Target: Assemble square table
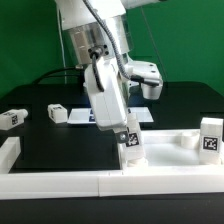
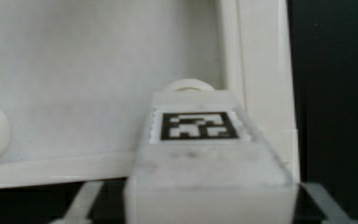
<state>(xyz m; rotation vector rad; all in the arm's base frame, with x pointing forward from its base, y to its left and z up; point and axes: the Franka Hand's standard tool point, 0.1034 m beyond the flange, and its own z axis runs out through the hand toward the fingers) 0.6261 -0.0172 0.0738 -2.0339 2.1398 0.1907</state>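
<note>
The claw [image 1: 126, 132] reaches down over one leg [image 1: 131, 148], which stands upright at the near rail [image 1: 60, 182]. In the wrist view this leg sits in a corner of the slab [image 2: 87, 70], close inside the raised rim, with its tag facing the camera. The claw straddles the leg, but I cannot tell whether its pads press on it or stand just clear.

The job looks to be at an early stage. At most this leg and the one on the exterior view's right are at their corners, and the pictures do not show whether this one is fully seated. Two others wait loose on the black tabletop [image 1: 50, 140]:
- a spare leg [image 1: 12, 117] at the exterior view's left edge
- a second spare [image 1: 57, 112] farther back

Each of them has yet to be fetched and fitted.
</note>
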